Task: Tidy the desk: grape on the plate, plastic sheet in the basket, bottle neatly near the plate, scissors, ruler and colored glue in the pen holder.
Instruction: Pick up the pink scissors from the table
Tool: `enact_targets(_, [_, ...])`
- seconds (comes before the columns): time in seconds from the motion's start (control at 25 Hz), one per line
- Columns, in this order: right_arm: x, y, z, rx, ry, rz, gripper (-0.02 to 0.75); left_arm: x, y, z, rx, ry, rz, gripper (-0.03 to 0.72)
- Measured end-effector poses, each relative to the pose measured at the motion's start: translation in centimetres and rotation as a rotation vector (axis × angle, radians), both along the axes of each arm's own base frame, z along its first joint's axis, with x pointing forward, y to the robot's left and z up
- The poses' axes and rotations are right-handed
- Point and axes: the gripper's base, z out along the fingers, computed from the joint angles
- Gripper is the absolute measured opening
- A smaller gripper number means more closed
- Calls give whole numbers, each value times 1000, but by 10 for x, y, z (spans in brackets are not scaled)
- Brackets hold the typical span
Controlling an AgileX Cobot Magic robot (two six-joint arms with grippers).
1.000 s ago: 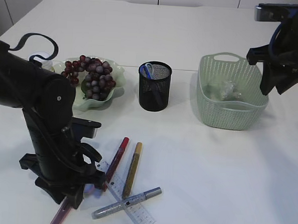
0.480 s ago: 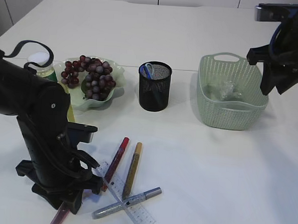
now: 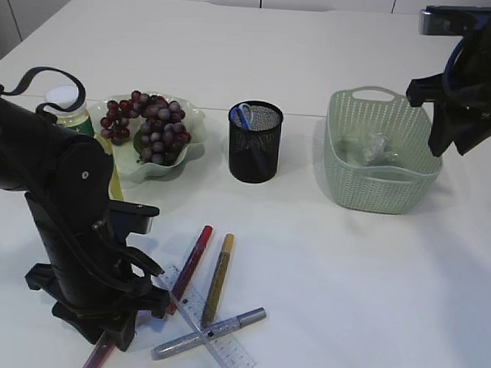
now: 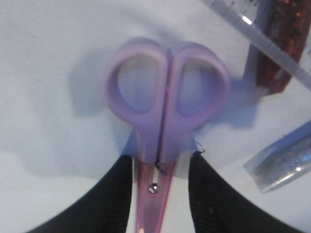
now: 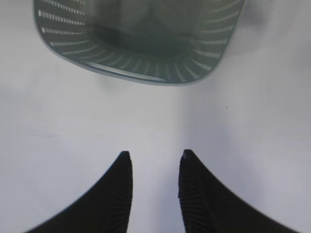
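Lying between open jaws: scissors (image 4: 163, 126)

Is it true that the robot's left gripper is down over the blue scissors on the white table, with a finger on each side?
Nearly, but the scissors are purple, not blue. The left wrist view shows their lilac handles on the white table, with the left gripper straddling them, one black finger on each side.
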Motion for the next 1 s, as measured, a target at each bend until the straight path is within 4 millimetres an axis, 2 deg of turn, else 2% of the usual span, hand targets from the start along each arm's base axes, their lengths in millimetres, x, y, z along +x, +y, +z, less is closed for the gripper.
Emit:
enact_targets(0.32, [0, 0, 0, 0, 0, 0, 272, 0, 0, 0, -1, 1, 1, 290])
enact_targets(0.8, [0, 0, 0, 0, 0, 0, 272, -1, 0, 0, 2, 5, 1, 169])
enact_targets(1.0, [0, 0, 0, 0, 0, 0, 272, -1, 0, 0, 2, 5, 1, 148])
